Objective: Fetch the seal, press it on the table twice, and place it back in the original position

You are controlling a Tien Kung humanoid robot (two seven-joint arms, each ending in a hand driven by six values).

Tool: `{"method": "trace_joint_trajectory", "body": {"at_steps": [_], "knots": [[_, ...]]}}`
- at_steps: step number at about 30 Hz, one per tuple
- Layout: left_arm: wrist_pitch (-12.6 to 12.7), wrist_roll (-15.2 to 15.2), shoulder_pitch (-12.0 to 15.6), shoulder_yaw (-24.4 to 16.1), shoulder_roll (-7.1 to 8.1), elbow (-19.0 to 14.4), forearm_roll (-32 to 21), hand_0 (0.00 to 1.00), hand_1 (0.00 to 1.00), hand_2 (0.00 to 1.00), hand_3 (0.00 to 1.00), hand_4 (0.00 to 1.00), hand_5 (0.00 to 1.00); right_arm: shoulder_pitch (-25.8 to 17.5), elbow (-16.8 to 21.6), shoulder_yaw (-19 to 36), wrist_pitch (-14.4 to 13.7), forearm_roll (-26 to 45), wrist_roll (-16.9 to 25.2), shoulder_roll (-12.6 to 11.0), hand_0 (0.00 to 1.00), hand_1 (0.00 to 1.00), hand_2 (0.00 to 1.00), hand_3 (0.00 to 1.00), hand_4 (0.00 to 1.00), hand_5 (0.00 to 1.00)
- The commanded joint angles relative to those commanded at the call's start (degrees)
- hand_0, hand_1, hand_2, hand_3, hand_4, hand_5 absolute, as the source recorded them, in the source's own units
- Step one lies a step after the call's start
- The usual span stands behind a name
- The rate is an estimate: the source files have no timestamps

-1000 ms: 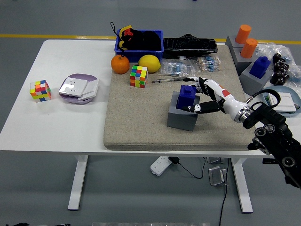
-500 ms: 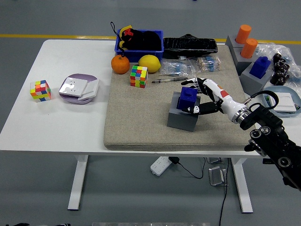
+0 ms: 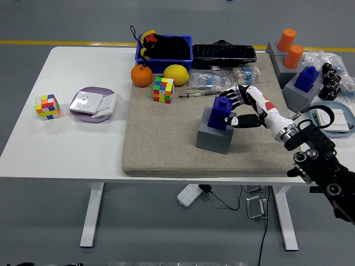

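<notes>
The right hand, white-shelled with black fingers, is reaching in from the right and closing around the dark blue block-shaped seal. Its fingers are curling over the seal's far side while the thumb is pressing against the near right side, so the grip is looking closed on it. The seal is sitting upright on top of the grey cube-shaped holder, which is resting on the beige felt mat covering the right part of the white worktop.

Left of the holder and farther back, a multicoloured puzzle cube is lying on the mat, with an orange fruit and a yellow lemon behind it. A silver pen is lying just behind the holder. Far to the holder's left, off the mat, a second puzzle cube is standing beside a lilac flat case.
</notes>
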Motion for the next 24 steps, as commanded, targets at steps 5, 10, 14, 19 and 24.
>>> {"method": "trace_joint_trajectory", "body": {"at_steps": [5,10,14,19,24], "knots": [[0.0,0.0,0.0,-0.1,-0.02,0.0,0.0,0.814,0.814,0.786,0.835,0.789,0.399,-0.1,0.5,0.0,-0.1,0.2,0.1,-0.2,0.46,0.347,0.36,0.373,0.682,0.002],[0.0,0.0,0.0,0.0,0.0,0.0,0.0,0.814,0.813,0.787,0.836,0.789,0.399,-0.3,1.3,0.6,-0.2,0.2,0.2,-0.5,0.455,0.339,0.35,0.356,0.652,0.002],[0.0,0.0,0.0,-0.2,0.01,0.0,0.1,0.814,0.813,0.786,0.835,0.789,0.398,-0.7,2.9,1.7,0.1,0.1,0.1,-1.1,0.45,0.336,0.346,0.355,0.644,0.002],[0.0,0.0,0.0,-0.3,-0.02,0.0,0.1,0.814,0.813,0.786,0.835,0.789,0.398,-1.6,5.1,4.1,0.9,-0.3,-0.5,-2.1,0.45,0.336,0.346,0.355,0.644,0.002],[0.0,0.0,0.1,-0.4,-0.03,0.0,0.1,0.814,0.813,0.787,0.836,0.79,0.398,-3.2,6.9,7.2,1.2,-0.6,-0.8,-3.8,0.452,0.336,0.347,0.354,0.644,0.002]]}}
